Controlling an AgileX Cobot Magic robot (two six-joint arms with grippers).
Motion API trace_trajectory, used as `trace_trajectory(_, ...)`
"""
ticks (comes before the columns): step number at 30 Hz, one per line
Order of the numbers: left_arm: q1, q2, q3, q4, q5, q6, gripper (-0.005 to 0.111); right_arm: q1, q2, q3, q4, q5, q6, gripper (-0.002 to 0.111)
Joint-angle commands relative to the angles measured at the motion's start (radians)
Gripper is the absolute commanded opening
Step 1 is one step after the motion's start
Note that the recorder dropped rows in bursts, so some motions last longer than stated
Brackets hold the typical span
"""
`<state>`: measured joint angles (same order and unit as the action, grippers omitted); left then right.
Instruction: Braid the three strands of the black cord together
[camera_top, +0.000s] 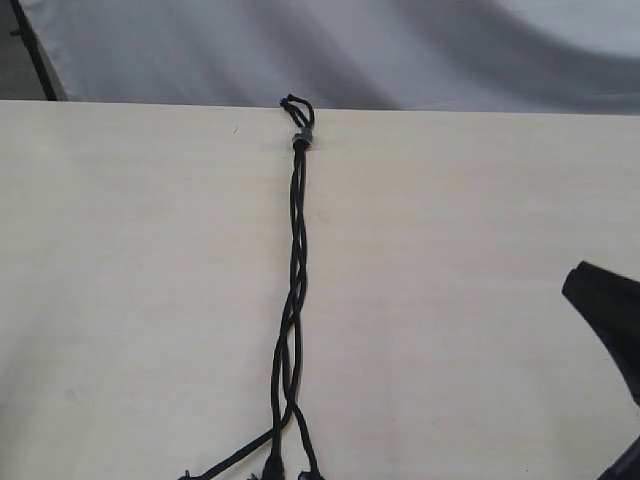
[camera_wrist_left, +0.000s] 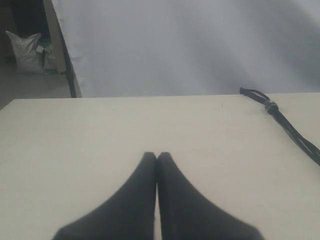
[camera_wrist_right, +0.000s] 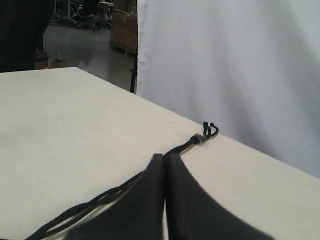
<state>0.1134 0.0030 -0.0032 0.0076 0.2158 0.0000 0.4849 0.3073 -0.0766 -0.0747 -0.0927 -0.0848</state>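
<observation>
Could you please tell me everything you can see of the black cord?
The black cord is thin, matte, woven rope lying almost straight on the pale table. A small grey band at the table's far edge gathers it below tiny loops. From there its three strands run loosely braided, then splay apart at the bottom of the exterior view, where their tips are cut off. Only the table touches it; the right gripper sits well aside.

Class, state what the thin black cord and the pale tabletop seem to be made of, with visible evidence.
Thin black cord: probably woven fibre, matte; it lies limp and shows no shine. Pale tabletop: perhaps wood or laminate, smooth and dull; faint streaks, grain unclear.
</observation>
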Motion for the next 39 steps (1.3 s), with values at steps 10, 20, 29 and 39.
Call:
trace_trajectory(10,0.002,-0.003,0.003,-0.015,0.001,0.000,0.000,-0.032,-0.069,0.077,0.005,-0.028,0.014,0.000)
trace_trajectory(20,0.002,-0.003,0.003,-0.015,0.001,0.000,0.000,-0.512,-0.229,0.077,0.005,-0.020,0.193,0.000)
trace_trajectory(29,0.002,-0.003,0.003,-0.015,0.001,0.000,0.000,-0.599,-0.307,0.077,0.005,0.087,0.215,0.000)
trace_trajectory(39,0.002,-0.003,0.003,-0.008,0.001,0.000,0.000,-0.599,-0.307,0.077,0.001,0.183,0.215,0.000)
